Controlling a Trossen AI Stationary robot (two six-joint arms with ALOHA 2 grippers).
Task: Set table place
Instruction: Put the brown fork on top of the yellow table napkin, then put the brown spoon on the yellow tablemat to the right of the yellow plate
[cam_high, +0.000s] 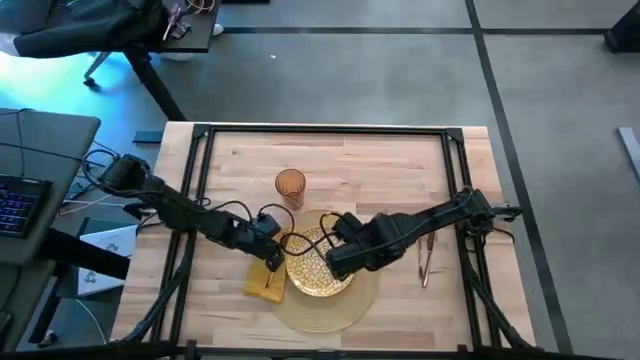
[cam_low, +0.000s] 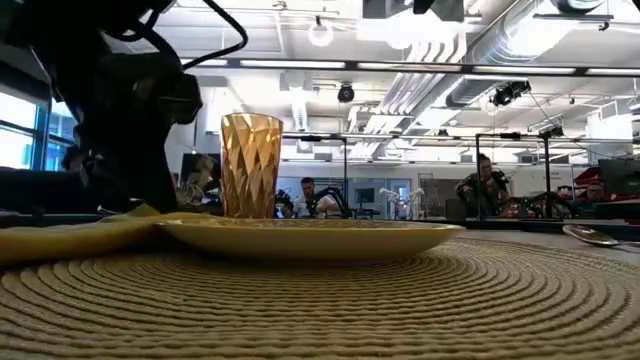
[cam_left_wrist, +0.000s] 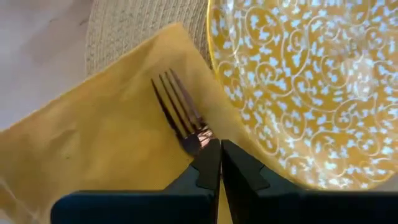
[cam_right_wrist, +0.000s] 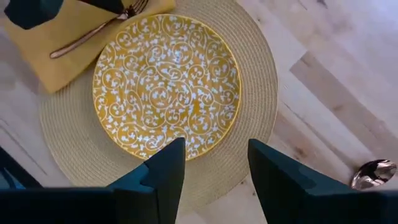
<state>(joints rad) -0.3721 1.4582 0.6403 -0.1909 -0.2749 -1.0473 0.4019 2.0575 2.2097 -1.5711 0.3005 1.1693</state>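
The round tan woven place (cam_high: 325, 308) lies on the table (cam_high: 380, 160) near its front edge, with a gold patterned plate (cam_high: 315, 270) on it. A mustard-yellow napkin (cam_high: 262, 285) overlaps the place's left rim. A fork (cam_left_wrist: 177, 106) lies on the napkin. My left gripper (cam_high: 270, 250) (cam_left_wrist: 216, 165) is over the napkin, shut on the fork. My right gripper (cam_high: 335, 262) (cam_right_wrist: 211, 165) hovers open above the plate (cam_right_wrist: 168, 87), holding nothing. My left gripper pinches the fork's neck (cam_left_wrist: 198, 142), just behind the tines, between its two fingertips. The fingers come from above, slanting in from the table's left. The tines lie flat on the napkin (cam_left_wrist: 93, 143) and point away from the fingers. The gripper hides the handle in its own wrist view.
An amber faceted glass (cam_high: 290, 185) stands upright beyond the plate. Further cutlery (cam_high: 425, 260) lies on the bare wood right of the place, including a spoon (cam_right_wrist: 373, 174). Black frame bars (cam_high: 330, 130) run along the table's edges.
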